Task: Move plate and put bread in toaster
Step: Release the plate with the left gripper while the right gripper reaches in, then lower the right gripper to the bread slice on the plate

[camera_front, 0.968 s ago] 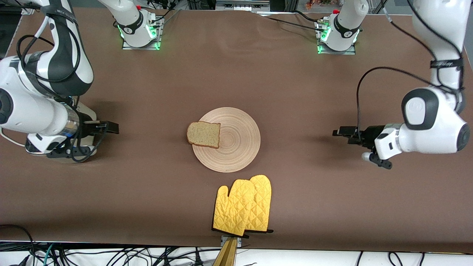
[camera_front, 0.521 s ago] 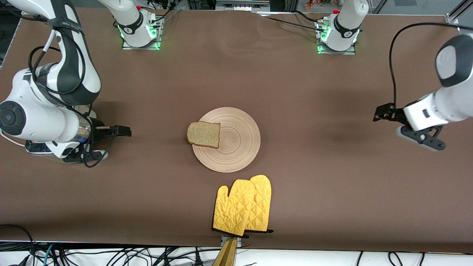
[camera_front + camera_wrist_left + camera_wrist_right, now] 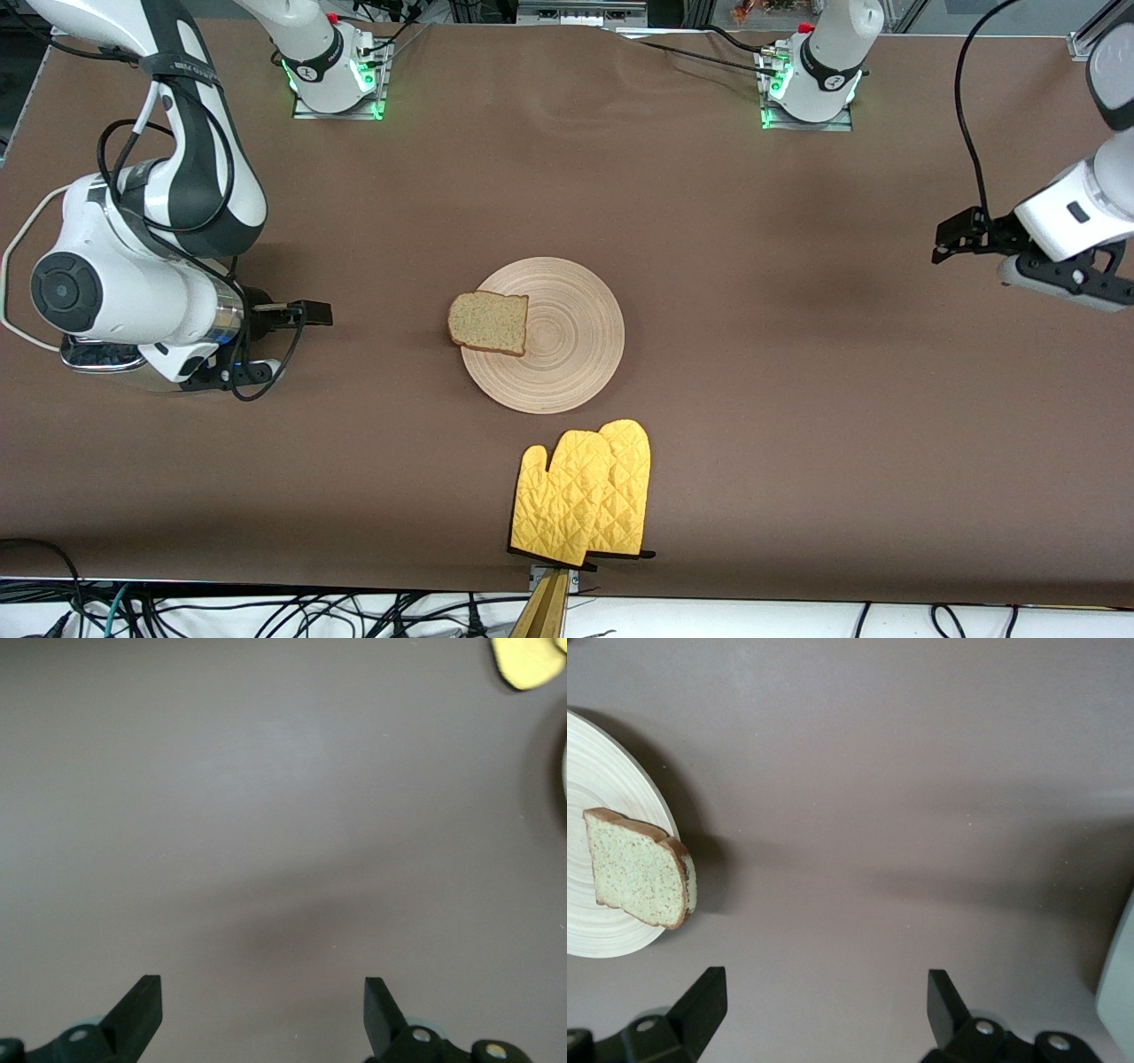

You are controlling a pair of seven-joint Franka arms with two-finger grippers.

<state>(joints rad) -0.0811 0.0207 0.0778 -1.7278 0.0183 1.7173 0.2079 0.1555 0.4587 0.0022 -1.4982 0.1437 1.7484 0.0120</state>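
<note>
**Both grippers empty, bread waiting on the plate**

The right gripper hangs high over bare table at the frame's left middle, its fingers spread wide with nothing between them, pointing toward the centre. In its wrist view the two dark fingertips frame empty tablecloth, with the bread and plate edge ahead of them; that aim suggests it is lined up to go for the slice. The left gripper hovers over the table at the frame's right edge, jaws likewise wide and empty, apparently kept out of the way.

At the frame's centre the bread lies flat on the plate, overhanging the rim on the side toward the right arm, which leaves an edge free to pinch. The plate sits on the brown table. Below it in the frame lie yellow oven mitts. The toaster is mostly hidden under the right arm at the frame's left; only a pale sliver shows.
</note>
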